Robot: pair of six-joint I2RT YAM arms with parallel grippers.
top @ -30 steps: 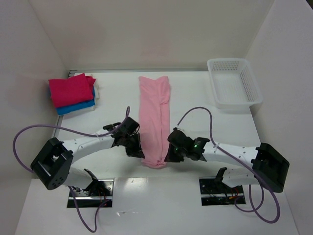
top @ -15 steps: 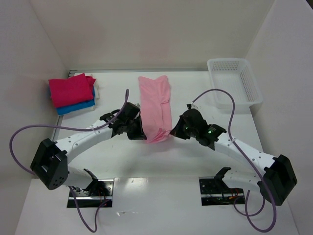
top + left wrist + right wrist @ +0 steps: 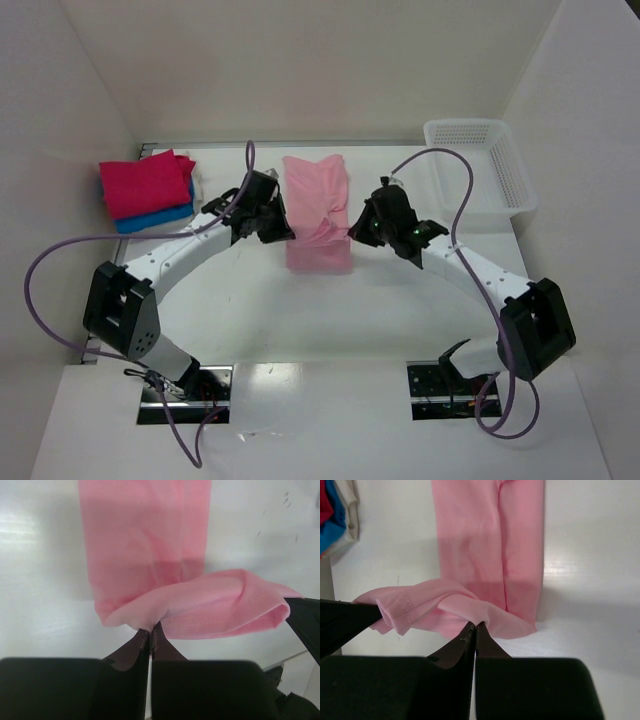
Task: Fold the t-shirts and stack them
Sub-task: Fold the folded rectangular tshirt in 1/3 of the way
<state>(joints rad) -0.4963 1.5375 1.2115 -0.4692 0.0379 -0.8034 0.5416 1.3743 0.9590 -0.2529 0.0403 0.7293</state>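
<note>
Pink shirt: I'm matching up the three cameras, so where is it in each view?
Top: shirt at centre, between left hand and right hand.
Left wrist: shirt upper middle, hem pinched in the left hand.
Right wrist: shirt upper middle, hem pinched in the right hand.
Shared landmark: the lifted hem, draped between both hands.

I've brought both arms away from the near edge and out toward the far side. The left gripper (image 3: 285,234) and right gripper (image 3: 353,233), each pinched on the near hem of the light pink t-shirt (image 3: 318,190), have lifted that hem and carried it far. The long strip is now doubled over on itself.
</note>
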